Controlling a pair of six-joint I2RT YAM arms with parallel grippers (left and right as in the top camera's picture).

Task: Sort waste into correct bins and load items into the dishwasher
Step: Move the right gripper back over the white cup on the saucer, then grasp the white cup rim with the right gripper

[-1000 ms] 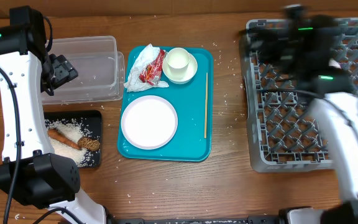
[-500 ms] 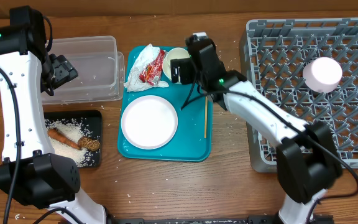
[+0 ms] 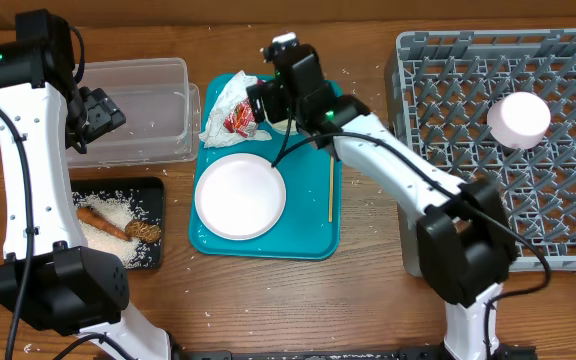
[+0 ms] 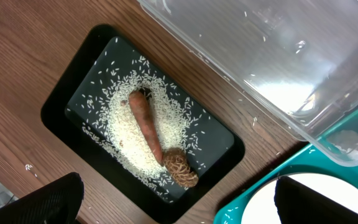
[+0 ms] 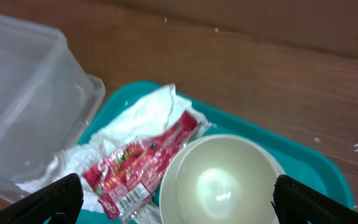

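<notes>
Overhead, the right gripper point(image 3: 260, 103), jaws wide and empty, is seen above the far end of the teal tray point(image 3: 313, 238), by the crumpled napkin point(image 3: 222, 100) and the red-and-white wrapper point(image 3: 240, 119). A round white plate point(image 3: 240, 195) and a thin stick point(image 3: 330, 170) lie on the same tray. A white cup point(image 3: 518, 118) is seated in the grey rack point(image 3: 438, 160). The left gripper point(image 3: 98, 110), equally wide, is held at the edge of the clear tub point(image 3: 138, 95).

From the left wrist, the black tray point(image 4: 73, 93) is shown holding rice point(image 4: 126, 134), an orange carrot stick point(image 4: 146, 127) and a brown lump point(image 4: 180, 169).

From the right wrist, a glossy, empty bowl point(image 5: 219, 180) is shown against the wrapper.
</notes>
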